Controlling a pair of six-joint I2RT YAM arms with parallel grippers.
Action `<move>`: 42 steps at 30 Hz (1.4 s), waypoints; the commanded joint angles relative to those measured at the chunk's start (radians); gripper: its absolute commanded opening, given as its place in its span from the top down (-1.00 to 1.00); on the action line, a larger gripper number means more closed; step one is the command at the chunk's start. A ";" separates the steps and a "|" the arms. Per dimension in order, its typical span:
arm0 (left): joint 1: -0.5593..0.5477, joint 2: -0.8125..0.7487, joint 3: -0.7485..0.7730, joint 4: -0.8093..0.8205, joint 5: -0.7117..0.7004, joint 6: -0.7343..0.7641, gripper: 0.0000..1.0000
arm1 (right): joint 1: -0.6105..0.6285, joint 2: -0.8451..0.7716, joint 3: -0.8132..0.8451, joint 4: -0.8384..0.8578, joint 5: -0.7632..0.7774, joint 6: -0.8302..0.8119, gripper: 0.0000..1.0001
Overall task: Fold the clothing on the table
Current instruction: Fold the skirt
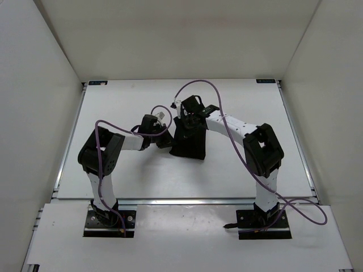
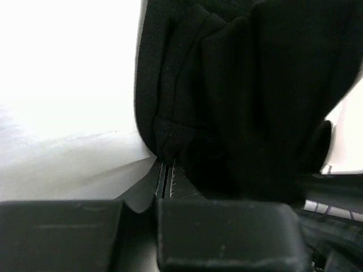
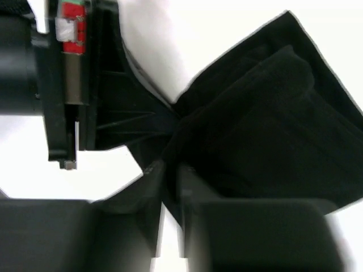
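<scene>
Clothing is gathered into a narrow, layered bundle over the middle of the surface, with your left pincer and right pincer both clamped on its edges, so you look about midway: laying flat, squaring and release remain.

The left arm, white-shelled with black joints, rises from its base to a high bent elbow, and its forearm reaches right toward the middle of the tabletop. The left pincer, black and two-fingered, has its fingers pressed flat together, nipping the hem of the black soft fabric garment. The right arm, of the same build, folds at the elbow and stretches left. The right pincer shows only a thin slit between its fingers, with cloth caught at the tips.
</scene>
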 commanded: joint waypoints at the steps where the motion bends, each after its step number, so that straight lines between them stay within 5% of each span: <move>1: -0.013 -0.040 -0.033 -0.019 0.050 -0.028 1.00 | 0.004 -0.005 0.044 0.028 -0.028 0.041 0.64; 5: -0.004 -0.052 -0.043 -0.022 0.065 -0.040 0.84 | -0.036 -0.050 0.057 0.034 -0.110 0.093 0.01; 9: 0.024 -0.066 -0.043 -0.022 0.087 -0.031 0.66 | -0.077 -0.183 0.022 0.065 -0.106 0.138 -0.10; 15: 0.050 -0.104 -0.056 -0.028 0.090 -0.043 0.54 | -0.160 -0.352 -0.206 0.146 -0.040 0.146 0.25; 17: 0.042 -0.119 -0.053 -0.031 0.099 -0.040 0.71 | -0.185 -0.326 -0.268 0.141 -0.066 0.139 0.63; 20: 0.024 -0.122 -0.065 -0.041 0.081 -0.039 1.00 | -0.176 -0.268 -0.297 0.135 -0.078 0.127 0.87; 35: -0.032 -0.146 -0.145 -0.001 0.036 -0.098 1.00 | -0.130 -0.195 -0.373 0.271 -0.149 0.191 0.94; 42: -0.010 -0.104 -0.200 0.206 0.088 -0.256 1.00 | -0.059 -0.267 -0.538 0.393 -0.239 0.256 0.95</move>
